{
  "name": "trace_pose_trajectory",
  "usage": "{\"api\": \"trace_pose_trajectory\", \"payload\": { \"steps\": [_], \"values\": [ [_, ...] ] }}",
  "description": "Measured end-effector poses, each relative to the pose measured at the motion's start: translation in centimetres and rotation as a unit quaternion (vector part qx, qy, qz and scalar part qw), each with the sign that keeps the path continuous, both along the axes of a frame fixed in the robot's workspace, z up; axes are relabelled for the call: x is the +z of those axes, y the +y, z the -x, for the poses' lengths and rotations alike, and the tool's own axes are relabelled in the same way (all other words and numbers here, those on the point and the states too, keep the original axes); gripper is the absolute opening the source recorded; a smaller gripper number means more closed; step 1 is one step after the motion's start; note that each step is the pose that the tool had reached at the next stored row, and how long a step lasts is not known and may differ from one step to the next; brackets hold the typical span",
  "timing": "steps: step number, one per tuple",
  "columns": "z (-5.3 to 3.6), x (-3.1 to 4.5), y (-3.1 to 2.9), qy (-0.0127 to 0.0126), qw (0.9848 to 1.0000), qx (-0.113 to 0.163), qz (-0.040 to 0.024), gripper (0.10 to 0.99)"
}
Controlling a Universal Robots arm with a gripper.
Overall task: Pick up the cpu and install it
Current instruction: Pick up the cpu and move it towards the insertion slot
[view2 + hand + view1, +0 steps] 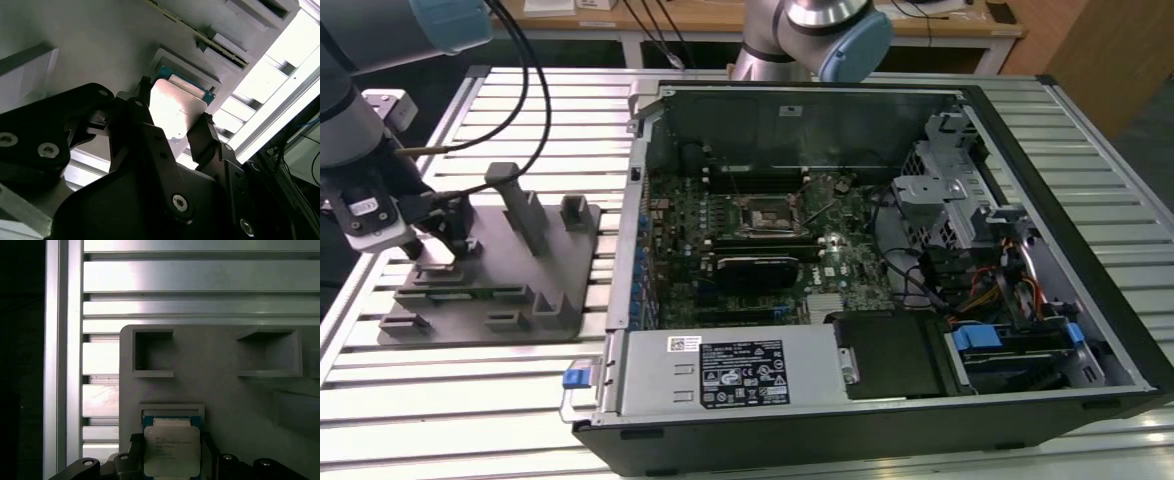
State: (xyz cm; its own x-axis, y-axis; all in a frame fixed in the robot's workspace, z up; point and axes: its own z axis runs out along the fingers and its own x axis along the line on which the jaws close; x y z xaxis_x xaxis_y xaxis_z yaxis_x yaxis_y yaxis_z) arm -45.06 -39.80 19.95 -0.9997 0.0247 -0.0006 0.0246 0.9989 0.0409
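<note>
- The hand (pixel 434 262) hangs low over a grey fixture block (pixel 520 300) at the exterior view's left, on the end of the arm (pixel 354 110).
- Hand state: wide. Its two black fingers (pixel 204 137) are closed against opposite edges of the cpu (pixel 177 107), one finger on each side.
- In the first wrist view the cpu (pixel 171 450) sits square between the fingers (pixel 207 457), silver plate facing the camera. A teal board edge shows along one side.
- The cpu is at a shallow framed recess (pixel 172 409) of the fixture block (pixel 220 385). It appears to be at or just above the recess floor; the wrist views do not settle whether it is lifted clear.
- Two further rectangular pockets (pixel 152 352) are cut in the block beyond the cpu (both empty).
- The fixture block rests on the slatted aluminium bench (pixel 454 420), just beside the open computer case (pixel 854 130).
- The case lies on its side with the side panel off. The motherboard (pixel 841 260) faces up inside it.
- The motherboard socket (pixel 761 215), a dark square with a metal frame, sits near the middle of the board, well apart from the hand.
- A black cable (pixel 534 90) loops from the upper arm through the air back to the gripper.
</note>
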Motion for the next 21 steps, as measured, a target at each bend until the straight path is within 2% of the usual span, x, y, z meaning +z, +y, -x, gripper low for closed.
{"api": "trace_pose_trajectory", "payload": {
  "steps": [21],
  "values": [
    [0.00,2.42,0.00,0.0001,1.0000,0.000,0.0000,0.541]
  ]
}}
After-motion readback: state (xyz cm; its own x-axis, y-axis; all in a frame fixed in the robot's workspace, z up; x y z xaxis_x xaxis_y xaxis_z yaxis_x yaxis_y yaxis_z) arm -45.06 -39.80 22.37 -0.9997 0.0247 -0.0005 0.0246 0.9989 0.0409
